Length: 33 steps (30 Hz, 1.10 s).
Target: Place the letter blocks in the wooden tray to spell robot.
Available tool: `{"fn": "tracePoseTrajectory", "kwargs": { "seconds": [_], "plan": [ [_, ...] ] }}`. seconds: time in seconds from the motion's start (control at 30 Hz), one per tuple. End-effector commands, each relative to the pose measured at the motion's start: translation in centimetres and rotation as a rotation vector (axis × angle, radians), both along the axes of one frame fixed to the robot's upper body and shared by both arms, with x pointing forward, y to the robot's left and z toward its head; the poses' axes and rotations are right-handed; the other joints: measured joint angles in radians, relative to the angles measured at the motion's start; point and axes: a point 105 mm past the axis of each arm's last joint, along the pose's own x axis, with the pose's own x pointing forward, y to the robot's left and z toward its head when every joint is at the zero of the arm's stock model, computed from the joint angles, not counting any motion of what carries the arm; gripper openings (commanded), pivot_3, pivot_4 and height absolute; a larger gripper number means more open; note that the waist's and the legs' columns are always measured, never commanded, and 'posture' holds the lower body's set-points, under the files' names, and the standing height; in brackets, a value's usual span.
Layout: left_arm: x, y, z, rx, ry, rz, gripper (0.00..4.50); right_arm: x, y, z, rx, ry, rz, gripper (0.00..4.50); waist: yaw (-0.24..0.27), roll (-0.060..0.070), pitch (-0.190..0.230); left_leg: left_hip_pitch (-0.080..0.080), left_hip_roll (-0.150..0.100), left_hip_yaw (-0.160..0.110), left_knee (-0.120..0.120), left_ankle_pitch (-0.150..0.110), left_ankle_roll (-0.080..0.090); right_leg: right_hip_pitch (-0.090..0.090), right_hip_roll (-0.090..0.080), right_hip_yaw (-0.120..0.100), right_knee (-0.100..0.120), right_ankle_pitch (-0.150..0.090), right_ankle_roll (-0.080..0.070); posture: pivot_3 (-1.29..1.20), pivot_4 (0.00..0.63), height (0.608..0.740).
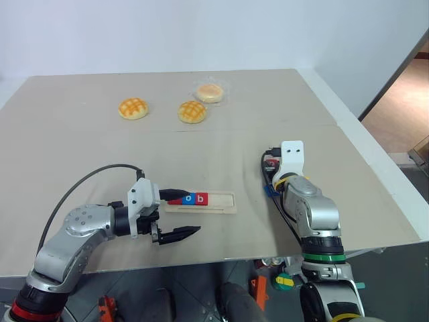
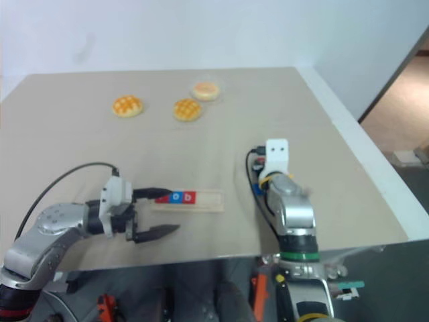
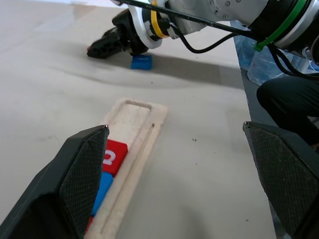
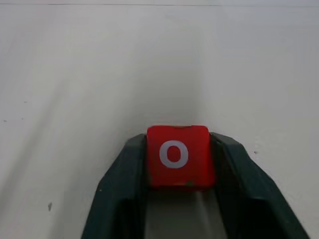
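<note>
Three letter blocks sit in the wooden tray [image 1: 218, 202]: a red one hidden partly by the left gripper [image 1: 175, 215], then a blue "o" [image 1: 189, 198] and a red "b" [image 1: 202, 198]. A red "o" block [image 4: 177, 156] is pinched between the right gripper's [image 4: 177, 164] fingers, which press both its sides. A blue block [image 3: 141, 61] lies on the desk [image 1: 80, 154] just beside that gripper. The left gripper stands wide apart, empty, straddling the tray's filled end. Three buns [image 1: 133, 108] lie well beyond both grippers.
</note>
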Motion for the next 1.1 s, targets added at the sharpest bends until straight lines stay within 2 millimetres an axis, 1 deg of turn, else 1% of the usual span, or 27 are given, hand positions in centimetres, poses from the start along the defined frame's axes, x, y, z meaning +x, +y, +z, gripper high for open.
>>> {"fn": "tracePoseTrajectory", "kwargs": {
  "seconds": [0.03,0.13,0.2,0.4,0.53,0.67,0.93,1.1],
  "plan": [
    [-0.6,-0.6,0.6,-0.006,-0.040,-0.029,4.50,-0.2,0.3,1.5,0.006,-0.032,-0.018,1.22,0.000,0.000,0.000,0.000,0.000,0.000,0.000,0.000,0.000,0.000,0.000,0.000,0.000,0.000,0.000,0.00,0.150,0.740],
    [-0.6,-0.6,0.4,-0.004,-0.039,-0.029,4.50,-0.8,0.9,2.7,0.022,-0.042,-0.009,1.22,0.000,0.000,0.000,0.000,0.000,0.000,0.000,0.000,0.000,0.000,0.000,0.000,0.000,0.000,0.000,0.00,0.150,0.740],
    [-0.7,-0.5,0.2,-0.001,-0.036,-0.029,4.50,-1.5,1.7,3.3,0.030,-0.038,0.024,1.22,0.000,0.000,0.000,0.000,0.000,0.000,-0.001,0.000,0.000,-0.001,0.000,0.000,0.000,0.000,0.000,0.00,0.150,0.740],
    [-0.9,-0.4,-0.4,0.012,-0.030,-0.035,4.50,-4.2,4.5,3.6,0.011,-0.001,0.147,1.22,0.000,0.000,0.000,-0.001,0.001,-0.002,-0.001,0.000,0.000,-0.001,0.000,-0.002,0.000,-0.001,-0.001,0.00,0.150,0.740],
    [-1.0,-0.3,-0.6,0.016,-0.025,-0.036,4.50,-6.0,5.7,3.2,0.009,0.040,0.222,1.22,0.000,0.000,0.000,-0.001,0.000,-0.002,-0.001,0.000,0.000,-0.001,0.000,-0.002,0.000,-0.001,-0.001,0.00,0.150,0.740],
    [-1.1,-0.2,-0.9,0.020,-0.020,-0.034,4.50,-7.2,5.9,2.0,0.010,0.091,0.245,1.22,0.000,0.000,0.000,-0.001,0.000,-0.002,-0.001,0.000,0.000,-0.001,0.000,-0.002,0.000,-0.001,-0.001,0.00,0.150,0.740],
    [-1.1,0.2,-1.3,0.034,-0.014,-0.028,4.50,-9.1,6.0,1.3,0.017,0.144,0.297,1.22,0.000,0.000,0.000,-0.001,0.001,-0.002,-0.001,0.000,0.000,-0.001,0.000,-0.002,0.000,-0.001,-0.001,0.00,0.150,0.740],
    [-1.1,0.3,-1.4,0.044,-0.016,-0.032,4.50,-9.6,6.3,1.0,0.037,0.163,0.311,1.22,0.000,0.000,0.000,-0.002,0.001,-0.002,-0.001,0.000,0.000,-0.001,0.000,-0.003,0.000,-0.001,-0.001,0.00,0.150,0.740]
  ]
}}
